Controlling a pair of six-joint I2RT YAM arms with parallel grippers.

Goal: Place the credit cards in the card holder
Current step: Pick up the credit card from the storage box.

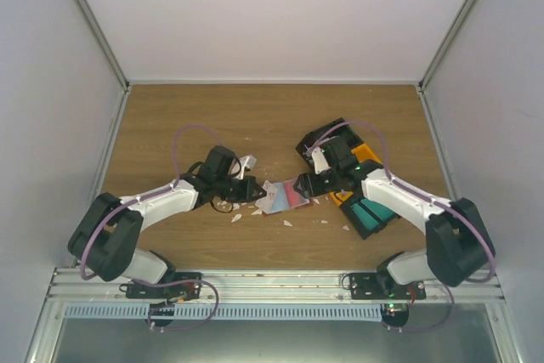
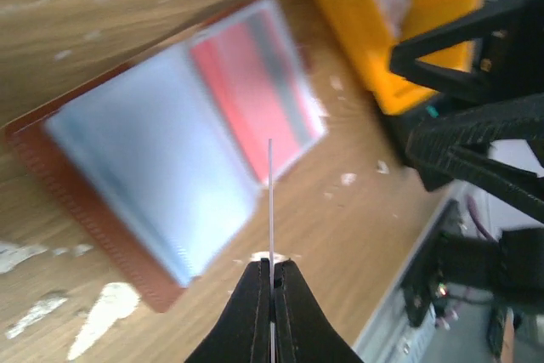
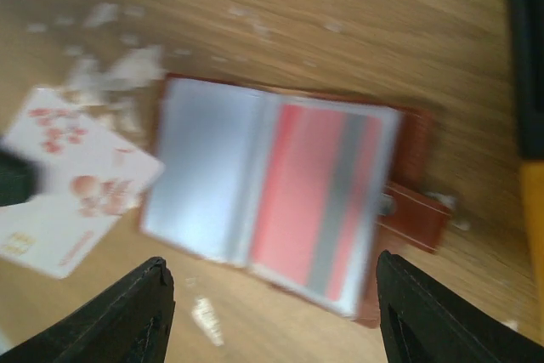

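Note:
The card holder [image 1: 289, 196] lies open on the table between my grippers, reddish-brown outside with pale blue-grey inner faces [image 2: 144, 167] [image 3: 212, 167]. A red card with a grey stripe [image 3: 327, 197] sits in its right face, also in the left wrist view [image 2: 255, 91]. My left gripper [image 2: 271, 263] [image 1: 252, 188] is shut on a thin credit card, seen edge-on [image 2: 270, 201], white with red print in the right wrist view [image 3: 72, 180], just left of the holder. My right gripper [image 3: 272, 312] [image 1: 309, 183] is open and empty, hovering over the holder.
A yellow bin [image 2: 416, 31] [image 1: 367, 157], a black bin [image 1: 327, 135] and a teal container [image 1: 371, 215] stand right of the holder. White torn scraps [image 1: 236, 218] [image 3: 119, 70] lie scattered around it. Grey walls enclose the table.

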